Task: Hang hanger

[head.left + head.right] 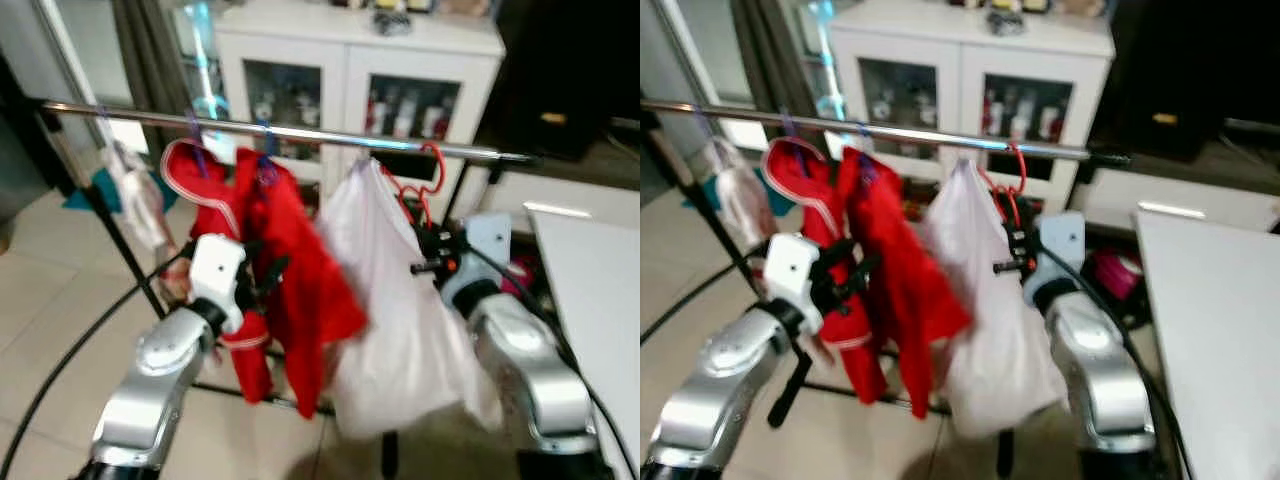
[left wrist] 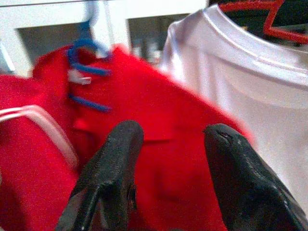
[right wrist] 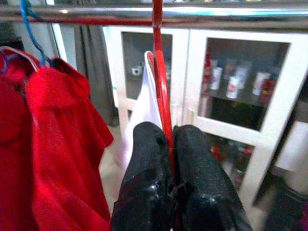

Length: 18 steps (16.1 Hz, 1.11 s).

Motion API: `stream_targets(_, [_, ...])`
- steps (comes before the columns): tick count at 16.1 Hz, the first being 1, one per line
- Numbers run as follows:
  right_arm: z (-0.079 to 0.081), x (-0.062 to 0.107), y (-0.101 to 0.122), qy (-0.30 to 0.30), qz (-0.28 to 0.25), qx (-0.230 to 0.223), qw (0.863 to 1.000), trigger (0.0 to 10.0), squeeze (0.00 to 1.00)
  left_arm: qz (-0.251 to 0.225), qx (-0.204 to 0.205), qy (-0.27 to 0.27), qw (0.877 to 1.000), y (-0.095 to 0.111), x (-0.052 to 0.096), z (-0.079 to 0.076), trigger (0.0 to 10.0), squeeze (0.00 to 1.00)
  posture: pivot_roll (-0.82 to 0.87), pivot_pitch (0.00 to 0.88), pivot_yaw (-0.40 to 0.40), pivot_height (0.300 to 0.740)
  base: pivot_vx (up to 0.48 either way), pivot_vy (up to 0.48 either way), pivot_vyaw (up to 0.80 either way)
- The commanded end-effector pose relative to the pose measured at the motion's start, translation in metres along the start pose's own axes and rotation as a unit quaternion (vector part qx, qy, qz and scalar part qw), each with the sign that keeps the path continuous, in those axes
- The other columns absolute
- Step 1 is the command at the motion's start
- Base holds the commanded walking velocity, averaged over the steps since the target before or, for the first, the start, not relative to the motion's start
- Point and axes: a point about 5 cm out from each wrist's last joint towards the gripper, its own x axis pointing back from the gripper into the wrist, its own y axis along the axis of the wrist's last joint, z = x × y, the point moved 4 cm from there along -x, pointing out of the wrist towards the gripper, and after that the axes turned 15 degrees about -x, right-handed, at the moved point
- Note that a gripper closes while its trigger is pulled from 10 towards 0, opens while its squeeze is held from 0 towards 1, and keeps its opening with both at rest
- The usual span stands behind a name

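- White cabinet (image 1: 360, 70) with glass doors sits behind everything, bottles on its shelves.
- Metal rail (image 1: 300, 133) of the clothes rack runs across in front of it.
- White shirt (image 1: 385, 310) hangs near the rail's right end, on a red hanger (image 3: 161, 72) whose hook is in front of the rail.
- Red shirt (image 1: 295, 270) hangs just left of the white one, on a blue hanger (image 2: 84, 53).
- Right end effector (image 3: 168, 139) is pinched tight on the red hanger's wire, below the rail.
- Left end effector (image 2: 168, 139) has its fingers spread apart, holding nothing, right up against the red shirt.
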Motion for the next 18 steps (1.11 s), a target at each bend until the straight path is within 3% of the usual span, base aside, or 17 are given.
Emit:
stream_targets(1, [0.003,-0.004,0.020,0.000,-0.036,0.011,0.999,10.0,0.00,-0.015,-0.007,-0.012,1.000,0.007,-0.002,0.001,10.0,0.00,-0.09,0.000,0.002,0.740,0.000,0.000,0.00])
stream_targets(4, [0.001,-0.022,0.024,-0.022,-0.020,0.001,1.000,10.0,0.00,-0.048,-0.022,-0.070,0.996,0.019,-0.002,-0.002,10.0,0.00,-0.09,0.000,0.008,0.740,0.000,0.000,0.00])
stream_targets(9, [0.008,-0.056,0.010,-0.024,0.073,0.014,0.997,10.0,0.00,-0.055,-0.049,-0.156,0.985,0.026,-0.004,-0.010,10.0,0.00,-0.07,0.000,0.005,0.740,0.000,0.000,0.00])
stream_targets(13, [0.004,-0.095,0.017,-0.066,0.116,0.021,0.991,10.0,0.00,-0.053,-0.067,-0.209,0.974,0.027,-0.004,-0.011,10.0,0.00,-0.06,0.000,0.003,0.740,0.000,0.000,0.00])
stream_targets(16, [0.003,-0.103,0.010,-0.076,0.146,0.008,0.986,10.0,0.00,-0.053,-0.067,-0.216,0.973,0.028,-0.003,-0.012,10.0,0.00,-0.06,0.000,0.002,0.740,0.000,0.000,0.00])
stream_targets(18, [0.001,-0.104,-0.006,-0.081,0.187,-0.001,0.979,10.0,0.00,-0.051,-0.067,-0.223,0.971,0.026,-0.002,-0.013,10.0,0.00,-0.06,0.000,0.001,0.740,0.000,0.000,0.00])
